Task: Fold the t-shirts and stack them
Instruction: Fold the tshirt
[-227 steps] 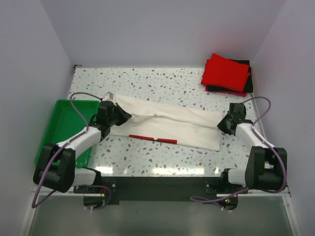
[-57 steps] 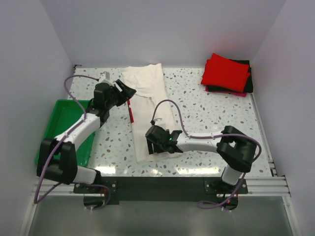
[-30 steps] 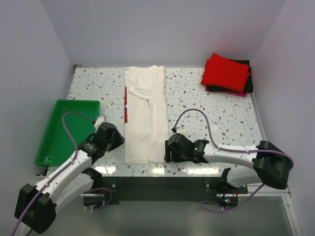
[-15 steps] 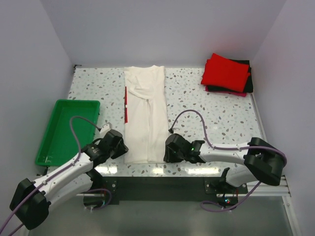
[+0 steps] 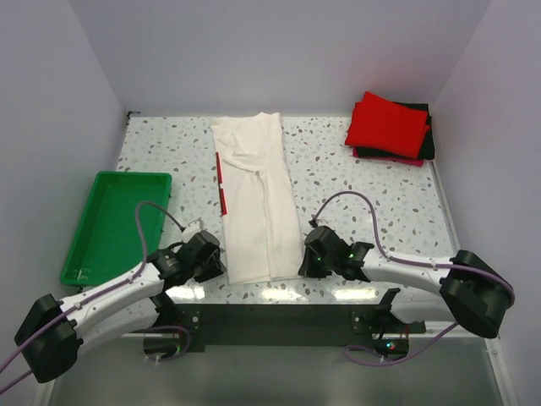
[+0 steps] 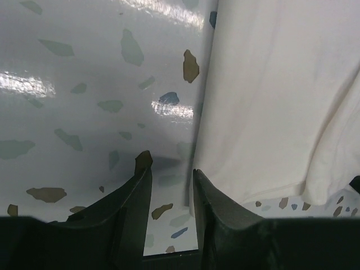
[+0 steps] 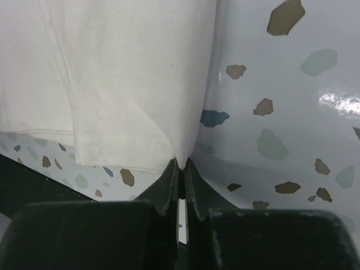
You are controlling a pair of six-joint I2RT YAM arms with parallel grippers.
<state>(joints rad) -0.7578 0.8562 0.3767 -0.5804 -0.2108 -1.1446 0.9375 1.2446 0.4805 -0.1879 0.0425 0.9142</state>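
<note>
The cream-white t-shirt [image 5: 258, 203] lies as a long folded strip from the table's far edge to its near edge, with a thin red stripe [image 5: 221, 182] along its left side. My left gripper [image 5: 215, 259] is open at the shirt's near left corner; in the left wrist view the gripper [image 6: 170, 169] straddles bare table, its right finger beside the cloth edge [image 6: 275, 101]. My right gripper [image 5: 307, 253] is shut on the shirt's near right edge, and the right wrist view shows the gripper [image 7: 181, 162] pinching the cloth [image 7: 124, 67]. Folded red [image 5: 389, 123] and black [image 5: 428, 139] shirts are stacked at the far right.
A green plastic tray [image 5: 114, 224] stands at the left edge, close to my left arm. The speckled table [image 5: 363, 194] ends in a black front rail just below both grippers. White walls close in on three sides.
The shirt's near end has shifted right, so the strip now lies slightly slanted. My right gripper moved right with the edge. My left gripper moved in closer to the near left corner.
</note>
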